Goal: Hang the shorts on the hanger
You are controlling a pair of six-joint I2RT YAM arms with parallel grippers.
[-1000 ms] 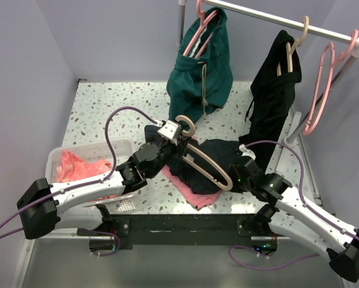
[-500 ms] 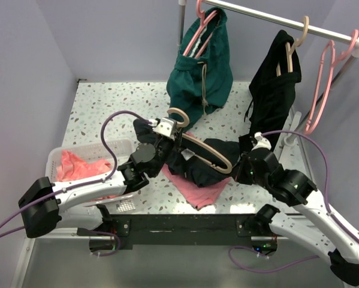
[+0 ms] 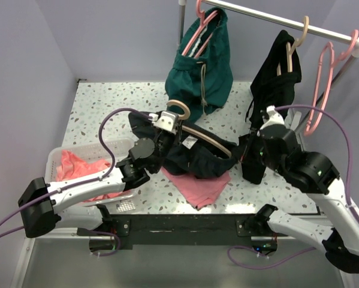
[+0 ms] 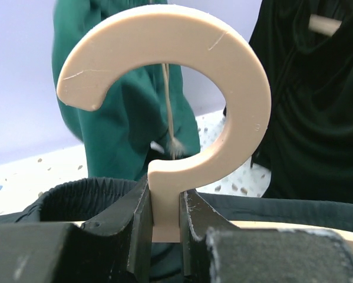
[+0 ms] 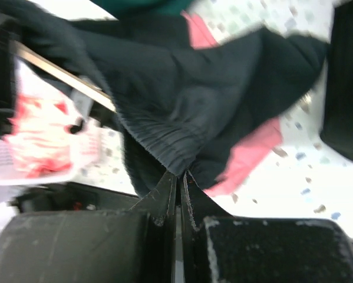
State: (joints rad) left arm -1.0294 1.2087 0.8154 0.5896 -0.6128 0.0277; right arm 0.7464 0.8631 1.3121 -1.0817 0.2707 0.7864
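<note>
The beige hanger (image 3: 204, 138) is lifted over the table's middle, its hook (image 4: 182, 65) clamped at the neck by my left gripper (image 3: 167, 123). The dark navy shorts (image 3: 194, 159) hang stretched along the hanger between both grippers. Their gathered waistband (image 5: 164, 141) is pinched by my right gripper (image 3: 246, 151), which is shut on the fabric's right end. In the left wrist view my left gripper (image 4: 164, 218) grips the hanger's stem, with the shorts (image 4: 88, 194) just behind. In the right wrist view my right gripper (image 5: 179, 180) holds the cloth above the table.
A pink cloth (image 3: 200, 187) lies on the table under the shorts. A white basket (image 3: 59, 157) with pink clothes stands at the left. A teal garment (image 3: 200, 66) and a black garment (image 3: 275, 90) hang from the rail (image 3: 269, 17), beside an empty pink hanger (image 3: 323, 84).
Both grippers have risen and moved back, lifting the hanger and shorts off the pink cloth. My right gripper moved up and right, stretching the shorts along the hanger.
</note>
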